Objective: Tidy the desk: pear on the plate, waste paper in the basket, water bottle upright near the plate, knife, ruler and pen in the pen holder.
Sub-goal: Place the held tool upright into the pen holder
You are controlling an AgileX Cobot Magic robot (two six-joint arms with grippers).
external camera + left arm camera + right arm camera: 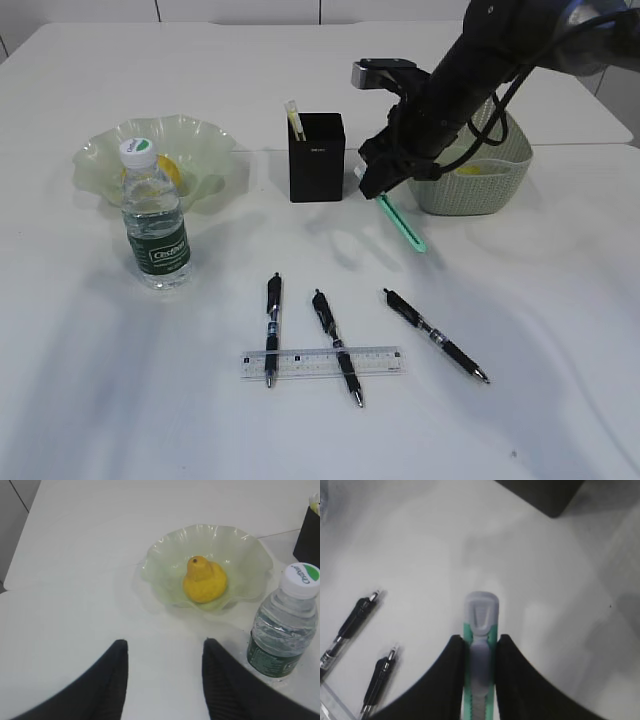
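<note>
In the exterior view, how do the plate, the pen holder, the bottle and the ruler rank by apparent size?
1. Plate, the widest.
2. Ruler, nearly as long but thin.
3. Bottle.
4. Pen holder.
The bottle stands nearer the camera, so its lead over the holder is unsure.

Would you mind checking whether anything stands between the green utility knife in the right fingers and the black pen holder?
Nothing visible does: the green utility knife hangs just right of the black square pen holder, bare desk between.

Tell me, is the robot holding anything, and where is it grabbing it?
Yes. The right gripper holds the green knife, pinching its sides near one end. The left gripper holds nothing.
</note>
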